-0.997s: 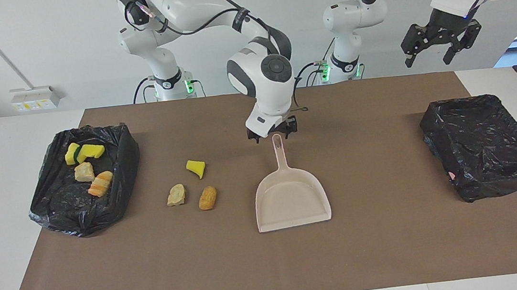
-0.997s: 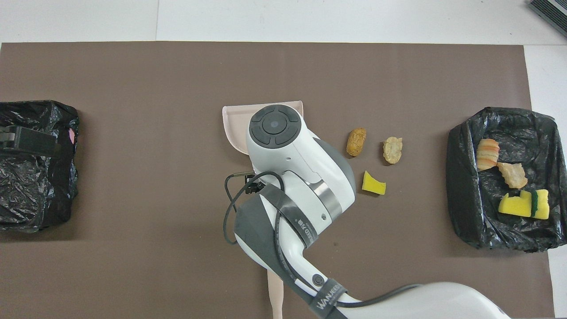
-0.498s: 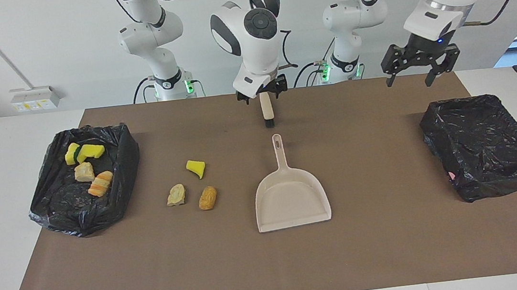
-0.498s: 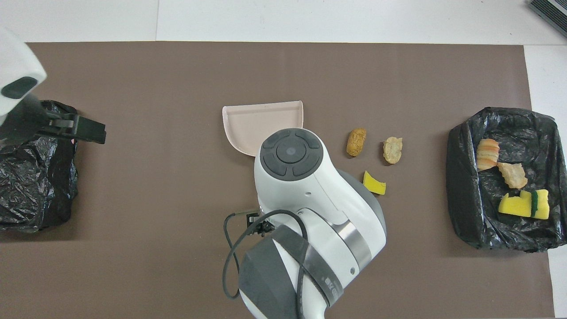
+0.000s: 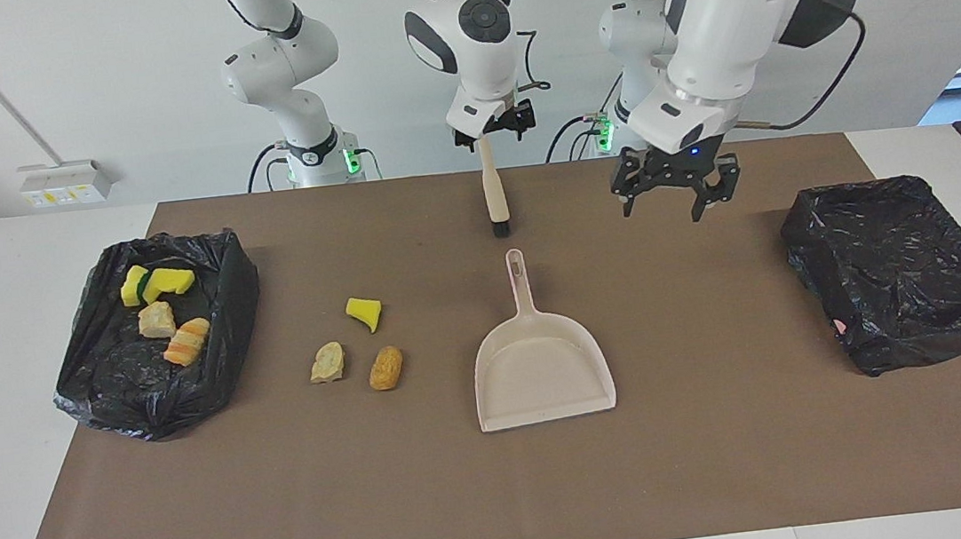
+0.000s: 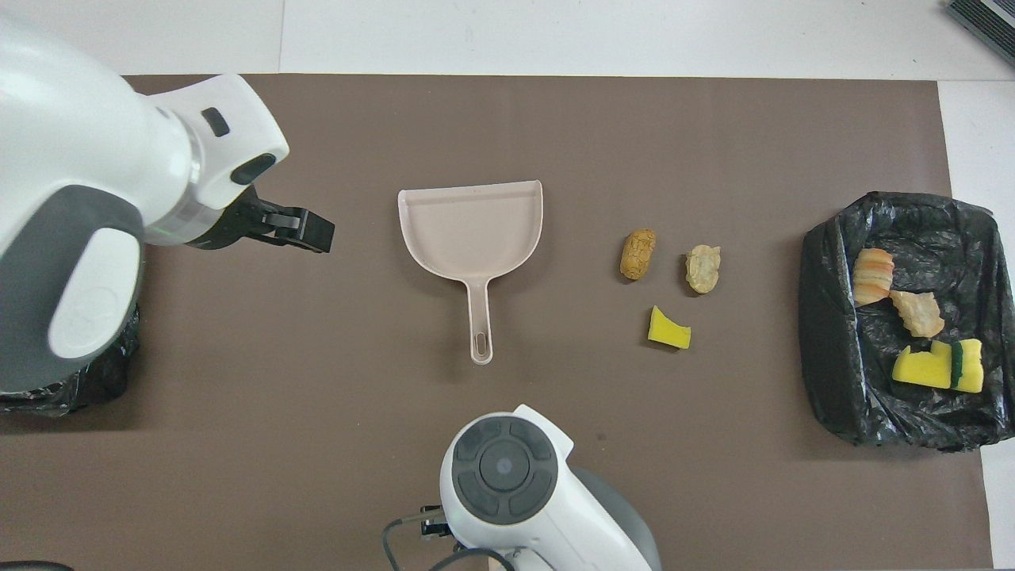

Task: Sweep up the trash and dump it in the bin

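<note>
Three pieces of trash lie on the brown mat: a yellow sponge chunk (image 5: 364, 312) (image 6: 668, 329), a beige lump (image 5: 328, 362) (image 6: 702, 268) and an orange-brown piece (image 5: 385, 368) (image 6: 637, 254). Several more scraps (image 5: 159, 314) (image 6: 912, 317) lie in the black-lined bin (image 5: 127, 387) (image 6: 833, 333) at the right arm's end. Beside the loose trash rests the beige dustpan (image 5: 542, 370) (image 6: 472, 226), handle toward the robots. My right gripper (image 5: 491, 133) is open above the hand brush (image 5: 493, 192), which lies on the mat beyond the handle's end. My left gripper (image 5: 673, 194) (image 6: 297, 230) hovers open and empty over the mat.
A second black-lined bin (image 5: 900, 270) (image 6: 103, 381) stands at the left arm's end, largely covered by the left arm in the overhead view. The right arm's wrist (image 6: 503, 468) hides its gripper and the brush from above. The mat's edge lies past the dustpan's mouth.
The right gripper has come lower and drawn back toward the robots. The left arm has swung in from over its bin toward the dustpan and come lower.
</note>
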`<state>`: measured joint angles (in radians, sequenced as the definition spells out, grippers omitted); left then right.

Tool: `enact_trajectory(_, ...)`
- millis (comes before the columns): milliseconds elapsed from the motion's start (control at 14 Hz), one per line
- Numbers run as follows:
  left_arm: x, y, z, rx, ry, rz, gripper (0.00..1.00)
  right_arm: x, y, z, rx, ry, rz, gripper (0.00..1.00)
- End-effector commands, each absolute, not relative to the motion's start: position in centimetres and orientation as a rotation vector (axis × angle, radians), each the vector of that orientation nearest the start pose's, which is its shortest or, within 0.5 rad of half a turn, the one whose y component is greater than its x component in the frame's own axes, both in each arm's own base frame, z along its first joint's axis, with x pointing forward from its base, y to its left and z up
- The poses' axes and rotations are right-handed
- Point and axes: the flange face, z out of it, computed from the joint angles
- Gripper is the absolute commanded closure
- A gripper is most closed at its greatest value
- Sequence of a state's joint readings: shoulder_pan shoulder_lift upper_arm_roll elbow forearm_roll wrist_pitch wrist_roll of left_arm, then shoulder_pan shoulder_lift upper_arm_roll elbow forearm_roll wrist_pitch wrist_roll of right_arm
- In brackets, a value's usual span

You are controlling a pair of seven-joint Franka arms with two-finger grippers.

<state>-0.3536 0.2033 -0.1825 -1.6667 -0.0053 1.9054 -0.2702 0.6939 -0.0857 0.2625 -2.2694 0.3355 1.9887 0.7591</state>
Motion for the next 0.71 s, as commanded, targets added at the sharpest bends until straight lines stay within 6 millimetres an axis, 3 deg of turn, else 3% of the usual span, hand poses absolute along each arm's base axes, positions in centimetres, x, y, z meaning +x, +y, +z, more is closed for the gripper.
enact_trajectory(0, 53.3, -35.1, 45.1, -3.181, 0.362, -0.039, 0.00, 23.1, 40.9, 35.5, -3.053, 0.056, 0.486, 0.00)
enact_trajectory(285, 51.0, -37.5, 40.1, -3.195, 0.302, -0.039, 0.00, 20.1, 41.3, 33.8, -3.082, 0.025, 0.499, 0.00)
enact_trajectory(427, 50.6, -37.5, 38.3, -3.201, 0.274, -0.043, 0.00, 19.9, 41.1, 33.7, -3.084, 0.025, 0.497, 0.00)
enact_trajectory(498, 50.6, -37.7, 37.6, -3.201, 0.249, -0.030, 0.00, 19.9, 41.1, 33.7, -3.082, 0.024, 0.493, 0.06)
enact_trajectory(641, 50.5, -39.1, 35.8, -3.218, 0.221, -0.044, 0.00, 19.6, 40.7, 33.3, -3.090, 0.017, 0.499, 0.37)
